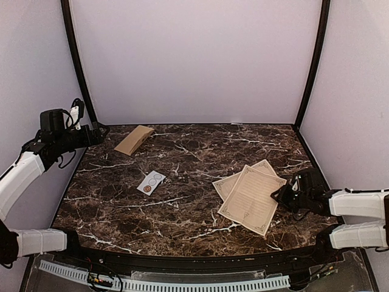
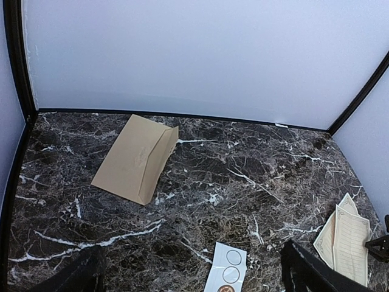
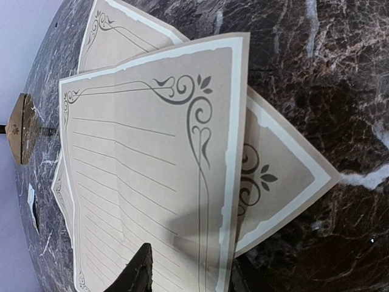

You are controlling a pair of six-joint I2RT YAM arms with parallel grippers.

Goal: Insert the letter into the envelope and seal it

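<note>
The dark marble counter [image 1: 182, 204] carries everything. On its right half the letter [image 1: 252, 198] is laid out as two ornate lined sheets, one overlapping the other. The upper sheet's long axis runs from near to far and leans slightly right at the far end. The tan envelope [image 1: 134, 139] is found at the far-left corner, well apart from the letter, with its long axis set diagonally from near-left to far-right and its flap folded over.

The right pincer [image 1: 281, 193] is met at the right long edge of the upper sheet, so the letter lies directly to its left, broadside on. One dark finger [image 3: 137, 274] is seen over the paper. The other is not clearly shown, but the jaws are still closing and the sheet is not yet gripped. The left pincer [image 1: 100, 130] is held just left of the envelope with its jaws spread wide and nothing between them (the envelope lies ahead of it in the wrist view).

The letter is judged to be the right arm's to fetch and the envelope the left's. A small white sticker card [image 1: 151, 182] lies between the two.
</note>
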